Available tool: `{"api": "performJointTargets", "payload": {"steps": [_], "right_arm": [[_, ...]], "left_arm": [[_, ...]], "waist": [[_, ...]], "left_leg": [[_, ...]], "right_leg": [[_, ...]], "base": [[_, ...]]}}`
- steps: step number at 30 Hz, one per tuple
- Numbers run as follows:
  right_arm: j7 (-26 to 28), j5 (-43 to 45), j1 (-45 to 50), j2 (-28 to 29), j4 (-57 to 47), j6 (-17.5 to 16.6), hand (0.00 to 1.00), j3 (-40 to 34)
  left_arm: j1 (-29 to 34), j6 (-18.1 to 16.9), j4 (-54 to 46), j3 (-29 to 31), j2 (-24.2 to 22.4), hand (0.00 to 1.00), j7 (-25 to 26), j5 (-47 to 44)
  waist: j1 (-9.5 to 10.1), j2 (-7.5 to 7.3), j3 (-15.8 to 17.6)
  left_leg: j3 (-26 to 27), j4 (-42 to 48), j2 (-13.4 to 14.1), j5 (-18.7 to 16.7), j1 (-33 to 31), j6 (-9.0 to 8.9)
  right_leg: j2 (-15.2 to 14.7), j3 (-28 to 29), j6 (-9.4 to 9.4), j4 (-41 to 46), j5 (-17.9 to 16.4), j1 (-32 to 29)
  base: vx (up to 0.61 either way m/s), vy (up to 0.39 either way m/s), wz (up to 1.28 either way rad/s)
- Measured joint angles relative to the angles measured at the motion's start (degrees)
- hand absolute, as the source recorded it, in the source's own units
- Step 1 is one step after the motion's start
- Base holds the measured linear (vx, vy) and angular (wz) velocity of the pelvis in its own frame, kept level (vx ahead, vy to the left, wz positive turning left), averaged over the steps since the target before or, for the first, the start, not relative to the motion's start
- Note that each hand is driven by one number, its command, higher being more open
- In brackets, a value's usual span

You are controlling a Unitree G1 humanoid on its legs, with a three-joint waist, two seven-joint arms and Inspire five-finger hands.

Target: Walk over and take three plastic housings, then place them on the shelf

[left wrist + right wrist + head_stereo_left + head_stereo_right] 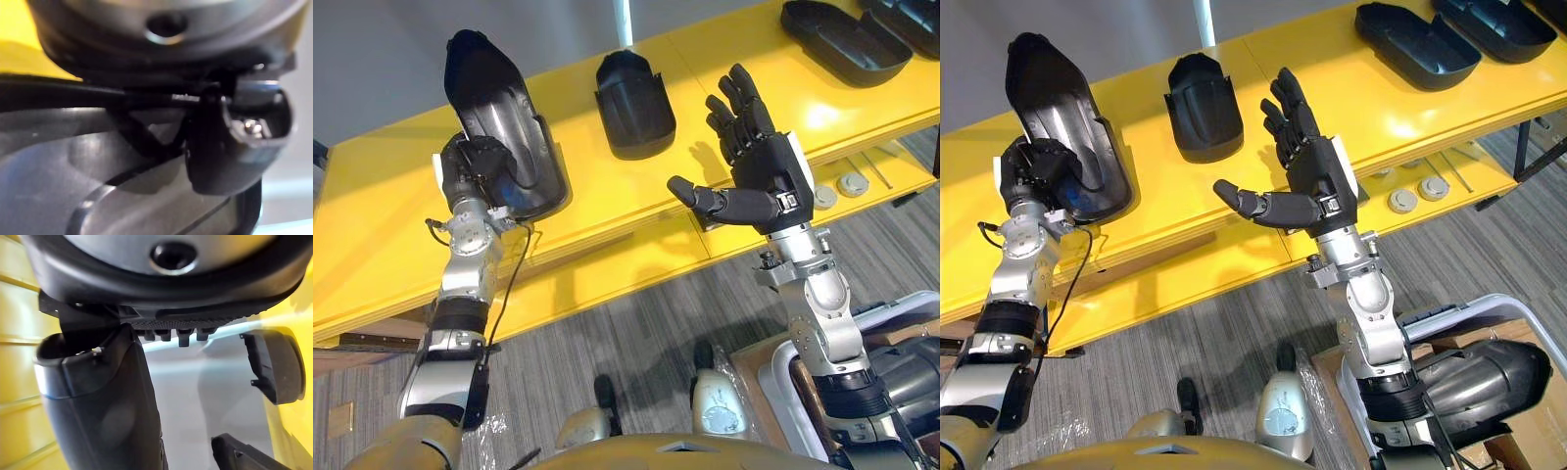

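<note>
My left hand (475,168) is shut on the lower end of a long black plastic housing (497,103). That housing stands tilted, its base on the yellow shelf (372,206); its grey inner surface (73,171) shows up close in the left wrist view. A shorter black housing (634,103) lies on the shelf between my two hands. My right hand (766,174) hovers open over the shelf's front edge, fingers straight and thumb out to the left, holding nothing. Its thumb (98,406) shows in the right wrist view, with the short housing (274,367) beyond it.
Two more black housings (842,41) (913,18) lie at the shelf's far right. Round grey discs (824,197) sit on the lower ledge below them. At the lower right a white-rimmed bin (1489,311) holds another dark housing (1474,377). Grey carpet floor lies below the shelf.
</note>
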Motion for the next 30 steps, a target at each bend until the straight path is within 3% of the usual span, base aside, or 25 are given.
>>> {"api": "performJointTargets", "payload": {"steps": [8, 9, 18, 24, 30], "right_arm": [[1.21, 1.92, -5.67, -0.12, -1.75, 0.31, 1.00, 4.31], [1.16, 1.90, -6.52, -0.12, -2.95, 0.34, 1.00, 5.26], [-0.61, 1.67, -14.15, 2.07, -3.99, 0.80, 1.00, 9.50], [-2.45, 1.29, -15.19, 3.12, -3.82, 1.34, 1.00, 11.22], [-3.23, 1.27, -14.35, 4.52, -2.22, 1.34, 1.00, 11.22]], "left_arm": [[-4.46, 3.30, 1.70, -0.76, 0.70, 0.00, -0.29, -0.06], [-5.42, 3.27, 1.74, -1.05, 0.77, 1.00, -0.43, -0.06], [-11.49, 2.27, 1.33, -4.65, 1.05, 1.00, 2.57, 1.68], [-13.31, 2.43, 0.67, -5.84, 1.55, 1.00, 5.66, 4.93], [-13.21, 5.86, -0.32, -6.58, 1.67, 1.00, 6.30, 7.12]], "waist": [[0.19, 0.25, 3.53], [0.39, 0.29, 4.41], [1.63, -0.34, 8.62], [1.69, -0.84, 9.15], [1.54, -1.23, 9.37]], "left_leg": [[-0.96, 2.07, 0.14, -0.57, -1.81, 0.04], [-1.08, 2.31, 0.17, -0.62, -1.87, 0.01], [-3.06, 3.82, 0.15, -0.53, -4.59, 0.34], [-3.45, 3.77, 0.20, -0.37, -5.29, 0.36], [-3.38, 2.97, 0.28, -0.53, -2.98, 0.37]], "right_leg": [[-0.14, -0.48, -0.01, -0.05, 0.34, -0.15], [-0.15, -0.57, -0.02, 0.00, 0.34, -0.06], [-0.58, -2.38, 0.01, -0.06, 0.47, -0.46], [-0.56, -2.77, -0.15, -0.19, 0.89, -1.10], [-0.35, -3.20, 0.04, -1.97, 1.09, 1.87]], "base": [[-0.01, -0.008, 0.05], [-0.03, -0.008, 0.10], [-0.04, -0.009, 0.11], [0.01, -0.007, 0.05], [0.00, 0.000, 0.00]]}}
